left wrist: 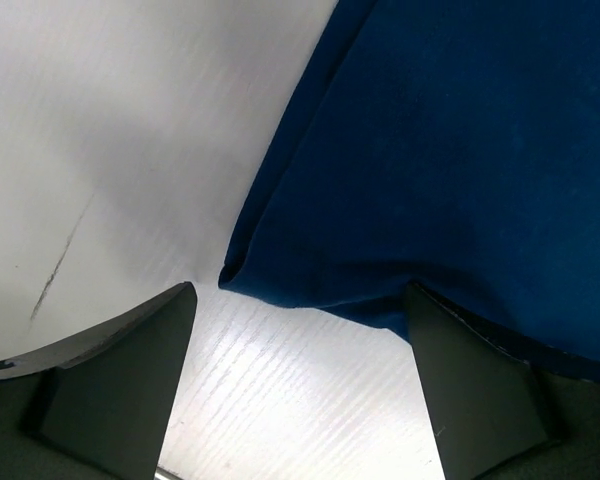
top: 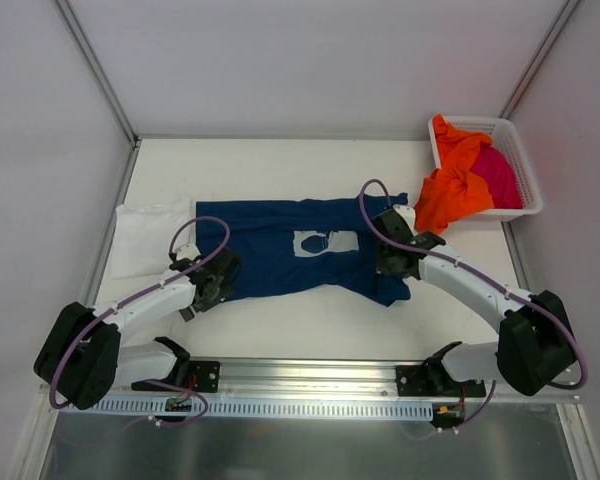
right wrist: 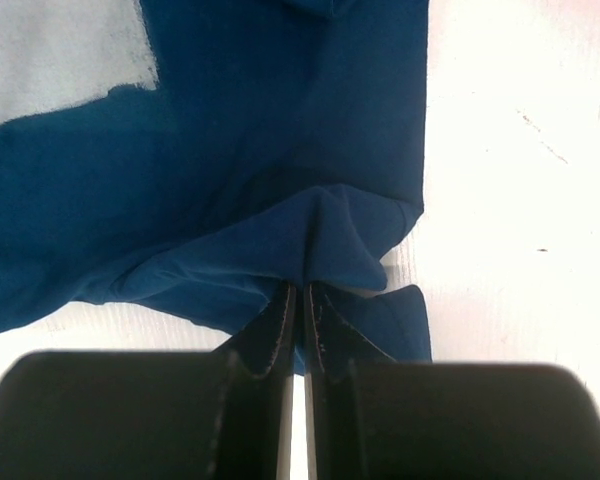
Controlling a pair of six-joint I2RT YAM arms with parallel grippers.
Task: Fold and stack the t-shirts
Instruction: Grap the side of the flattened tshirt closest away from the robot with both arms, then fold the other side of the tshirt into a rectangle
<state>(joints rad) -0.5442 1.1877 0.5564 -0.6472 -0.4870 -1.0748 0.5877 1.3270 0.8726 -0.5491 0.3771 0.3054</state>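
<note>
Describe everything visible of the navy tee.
The navy tee is soft dark-blue cloth with a pale square print, spread face up across the table, slightly rumpled. The right pincer is shut on a bunched fold at its right end; the left pincer stands open around its left near corner. A white tee lies by its left edge.

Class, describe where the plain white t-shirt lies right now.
In the top view, the white t-shirt lies flat at the left side of the table, directly left of the spread navy t-shirt.
</note>
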